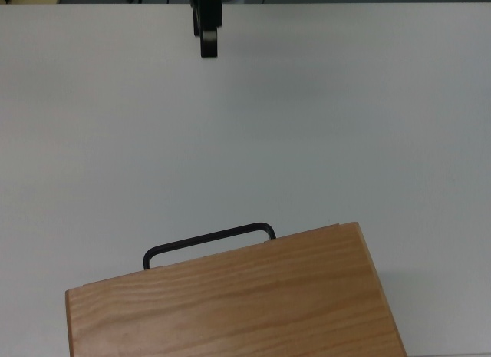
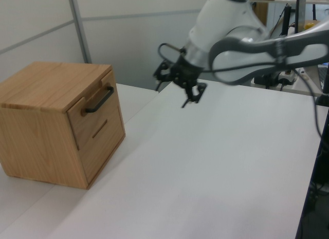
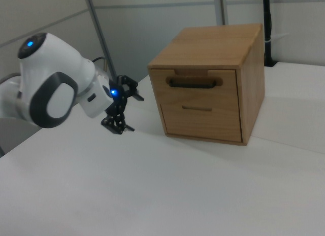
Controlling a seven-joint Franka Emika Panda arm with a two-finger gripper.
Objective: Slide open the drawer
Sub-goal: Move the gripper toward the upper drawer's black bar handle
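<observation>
On the white table [image 2: 216, 162] stands a light wooden cabinet [image 2: 36, 131], and the drawer [image 3: 195, 91] sits in its upper half, closed flush with the front, its thin black bar handle [image 3: 193, 83] running level across the panel. Below it is a second drawer front [image 3: 199, 119] with only a narrow slot for a pull, also closed; what either compartment holds cannot be seen. The gripper [image 2: 180, 91] hangs above the table, well apart from the drawer, out in front of the cabinet's face: in the left view it is to the right of the handle and at about the same height, in the right view it is to the left of the cabinet and slightly lower than the handle. Its two dark fingers stand spread apart with nothing between them, pointing downward at a slant. In the top view only one finger [image 1: 208, 34] shows near the upper edge, while the handle [image 1: 207, 242] juts from under the grained cabinet top [image 1: 230, 303] toward the top of the picture. The handle's long axis lies parallel to the cabinet front, slanting gently up toward the top view's right, and the drawer faces the open table where the white arm [image 2: 231, 28] reaches in.
</observation>
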